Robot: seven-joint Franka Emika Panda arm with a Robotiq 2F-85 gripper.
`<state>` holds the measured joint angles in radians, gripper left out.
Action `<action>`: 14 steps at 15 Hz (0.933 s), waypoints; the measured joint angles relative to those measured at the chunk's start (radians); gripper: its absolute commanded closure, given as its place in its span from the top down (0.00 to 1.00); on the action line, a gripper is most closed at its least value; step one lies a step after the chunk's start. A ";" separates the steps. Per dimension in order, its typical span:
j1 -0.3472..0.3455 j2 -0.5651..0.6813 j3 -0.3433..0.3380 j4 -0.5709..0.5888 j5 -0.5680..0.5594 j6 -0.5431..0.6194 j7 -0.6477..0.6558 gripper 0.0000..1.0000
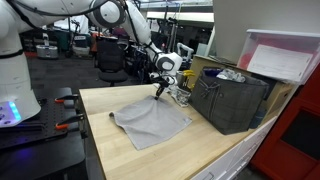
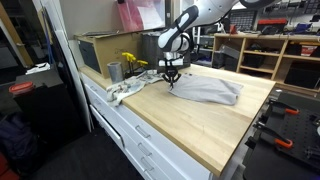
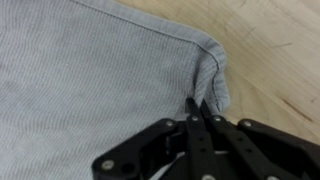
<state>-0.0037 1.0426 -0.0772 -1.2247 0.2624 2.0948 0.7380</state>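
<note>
Because its fingers are pinched shut on one hemmed corner, the gripper [image 3: 200, 103] puckers the grey cloth [image 3: 90, 70] there, while the rest lies spread flat on the wooden table [image 1: 110, 150] just beside the dark crate [image 1: 230, 100].

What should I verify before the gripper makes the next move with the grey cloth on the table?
1. Gripper shut on the grey cloth: ok, it pinches a bunched corner.
2. Only one layer pinched: cannot tell.
3. Rest of the cloth lies on the table: ok.
4. Nothing lies on top of the cloth: ok in both exterior views.
5. Dark crate stands apart from the cloth: ok.
</note>
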 measured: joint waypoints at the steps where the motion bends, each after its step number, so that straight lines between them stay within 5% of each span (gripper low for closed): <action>1: 0.000 0.001 0.009 0.010 0.002 -0.001 0.011 0.01; 3: 0.003 0.003 0.019 0.034 0.002 -0.001 0.026 0.01; 5: 0.006 0.005 0.020 0.062 0.002 -0.001 0.045 0.29; 14: 0.004 -0.015 -0.039 0.094 -0.018 0.059 0.146 0.95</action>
<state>0.0002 1.0279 -0.1166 -1.1304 0.2442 2.1537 0.8835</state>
